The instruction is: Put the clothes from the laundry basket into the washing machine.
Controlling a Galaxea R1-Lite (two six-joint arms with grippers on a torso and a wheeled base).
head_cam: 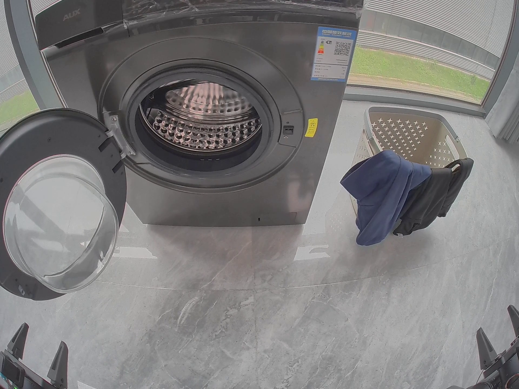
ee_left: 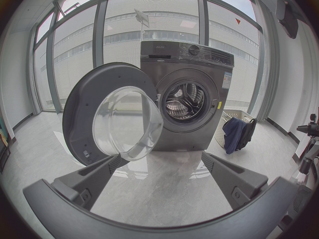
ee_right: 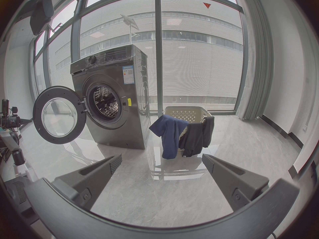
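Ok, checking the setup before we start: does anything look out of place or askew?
Just this: a blue garment and a black garment hang over the rim of the laundry basket instead of lying inside, the blue one trailing down its outer wall. The washing machine door stands wide open.

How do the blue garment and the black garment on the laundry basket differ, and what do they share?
The blue garment is mid-blue; the black garment is near black. The blue garment hangs nearer the washing machine, the black garment beyond it. The blue garment spreads wider and hangs slightly lower than the black garment. Both drape over the front rim of the laundry basket, side by side.
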